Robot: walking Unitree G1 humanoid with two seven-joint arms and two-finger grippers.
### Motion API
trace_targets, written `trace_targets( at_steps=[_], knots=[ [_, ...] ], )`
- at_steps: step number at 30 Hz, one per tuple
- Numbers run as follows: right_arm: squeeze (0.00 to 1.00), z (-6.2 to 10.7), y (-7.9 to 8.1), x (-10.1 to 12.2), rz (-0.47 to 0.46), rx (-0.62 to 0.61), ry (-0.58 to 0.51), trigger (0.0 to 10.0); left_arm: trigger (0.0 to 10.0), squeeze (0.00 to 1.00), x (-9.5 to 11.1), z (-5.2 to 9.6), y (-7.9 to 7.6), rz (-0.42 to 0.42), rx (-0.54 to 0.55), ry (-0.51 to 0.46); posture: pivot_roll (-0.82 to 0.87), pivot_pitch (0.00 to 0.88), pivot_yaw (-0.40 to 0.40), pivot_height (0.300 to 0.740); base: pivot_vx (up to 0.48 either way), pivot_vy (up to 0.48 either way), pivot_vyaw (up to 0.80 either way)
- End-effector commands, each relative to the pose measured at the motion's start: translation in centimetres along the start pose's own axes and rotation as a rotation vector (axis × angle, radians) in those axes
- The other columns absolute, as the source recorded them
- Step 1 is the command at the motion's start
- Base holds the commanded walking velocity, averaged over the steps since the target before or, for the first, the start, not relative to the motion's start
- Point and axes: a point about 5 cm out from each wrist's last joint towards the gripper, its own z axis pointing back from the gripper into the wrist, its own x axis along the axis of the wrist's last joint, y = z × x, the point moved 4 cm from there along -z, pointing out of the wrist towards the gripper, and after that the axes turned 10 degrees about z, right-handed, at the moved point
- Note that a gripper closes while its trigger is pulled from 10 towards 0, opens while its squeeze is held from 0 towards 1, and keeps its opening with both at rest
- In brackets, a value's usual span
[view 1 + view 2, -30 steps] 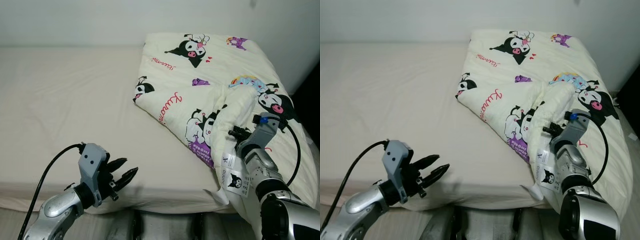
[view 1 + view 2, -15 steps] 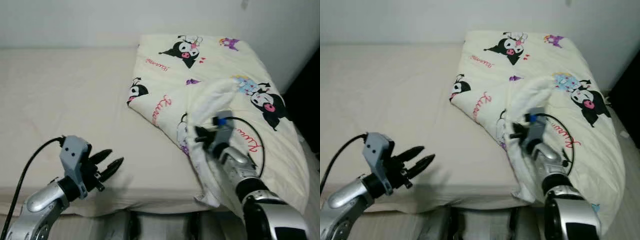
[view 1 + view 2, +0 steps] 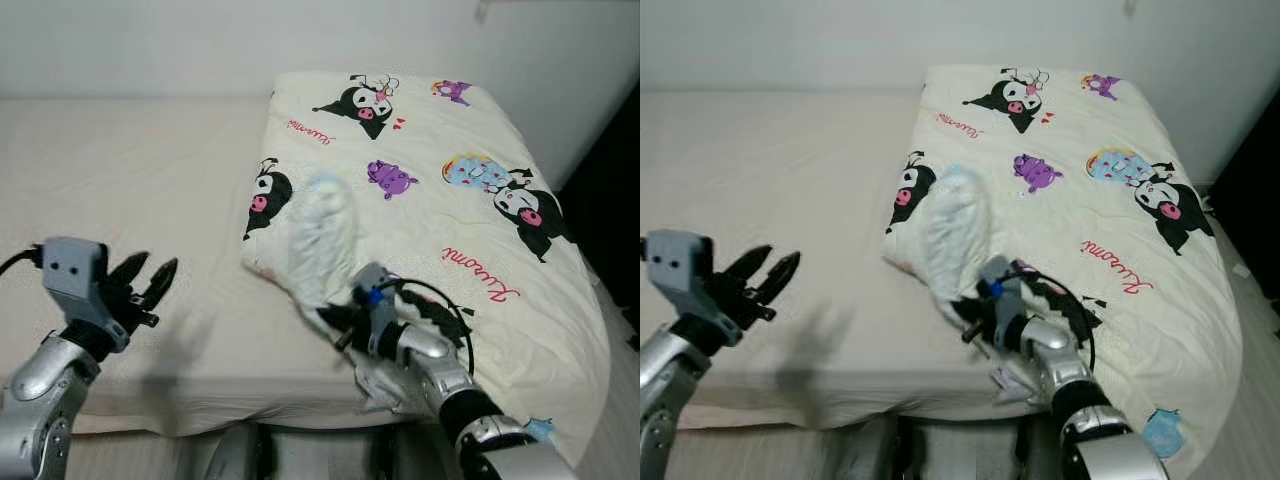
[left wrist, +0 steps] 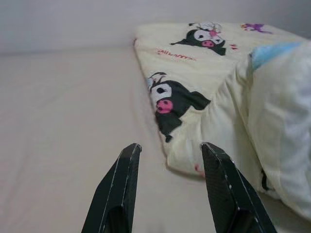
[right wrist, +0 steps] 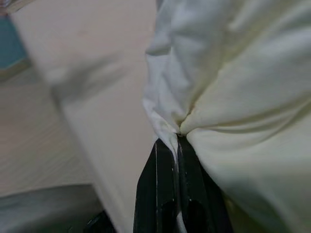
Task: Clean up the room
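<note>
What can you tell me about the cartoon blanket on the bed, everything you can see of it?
The blanket is soft, cream-coloured fabric printed with black-and-pink cartoon characters, purple and blue figures and red script. It lies spread over the right side of the bed, reaching the wall end and draping off the right and near edges. Near its front left edge a fold of it is bunched and lifted, pinched between the fingers of the right gripper. The left gripper hovers open, apart from it.
</note>
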Motion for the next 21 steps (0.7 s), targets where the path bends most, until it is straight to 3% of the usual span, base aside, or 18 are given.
trace_targets(
  at_steps=[1, 2, 5, 6, 9, 14, 17, 21],
  knots=[
    [0.0, -0.5, 1.8, 0.0, 0.03, 0.092, -0.009, 0.0, 10.0, 0.0, -0.4, 0.3, 0.3, 0.008, 0.01, 0.006, 0.15, 0.194, -0.035, 0.608, 0.0, 0.0, 0.0],
    [0.0, -0.5, 1.8, 0.0, 0.03, 0.092, -0.009, 0.0, 10.0, 0.0, -0.4, 0.3, 0.3, 0.008, 0.01, 0.006, 0.15, 0.194, -0.035, 0.608, 0.0, 0.0, 0.0],
    [0.0, -0.5, 4.6, -0.9, 0.061, 0.252, 0.017, 0.0, 10.0, 0.0, -0.3, 0.2, 0.1, -0.004, -0.018, 0.009, 0.15, 0.192, -0.034, 0.608, 0.0, 0.0, 0.0],
    [0.0, -0.5, 4.6, -0.9, 0.061, 0.252, 0.017, 0.0, 10.0, 0.0, -0.3, 0.2, 0.1, -0.004, -0.018, 0.009, 0.15, 0.192, -0.034, 0.608, 0.0, 0.0, 0.0],
    [0.0, -0.1, 6.6, -1.9, 0.074, 0.38, 0.044, 0.0, 10.0, 0.0, -0.4, 0.2, 0.4, -0.018, 0.002, 0.003, 0.15, 0.191, -0.034, 0.608, 0.0, 0.0, 0.0],
    [0.0, 0.4, 8.2, -2.4, 0.078, 0.473, 0.052, 0.0, 10.0, 0.0, -0.1, 0.0, 1.5, -0.035, 0.07, -0.021, 0.15, 0.189, -0.034, 0.608, 0.0, 0.0, 0.0],
    [0.0, 1.1, 10.1, -3.2, 0.091, 0.582, 0.076, 0.0, 10.0, 0.0, 0.3, -0.1, 2.4, -0.053, 0.113, -0.04, 0.15, 0.189, -0.035, 0.608, 0.0, 0.0, 0.0],
    [0.0, 1.6, 10.8, -3.9, 0.101, 0.622, 0.104, 0.0, 10.0, 0.0, 0.3, -0.1, 2.3, -0.056, 0.107, -0.04, 0.15, 0.19, -0.034, 0.608, 0.0, 0.0, 0.0]
  ],
)
